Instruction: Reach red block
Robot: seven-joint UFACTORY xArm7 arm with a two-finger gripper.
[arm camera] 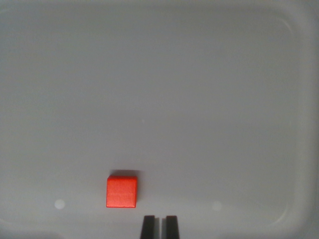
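while frame-cut jaws sit nearly closed, red block (121, 191) shows whole.

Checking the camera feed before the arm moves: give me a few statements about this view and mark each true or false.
1. The red block lies to the wrist view's left of the gripper. True.
2. The gripper is clamped on the block. False: its fingers sit nearly together with nothing between them, apart from the block.
3. The block rests on a pale grey tray with rounded corners. True.
4. Two blocks are in view. False: only one.
5. The block sits near the top edge of the picture. False: it is in the lower part.
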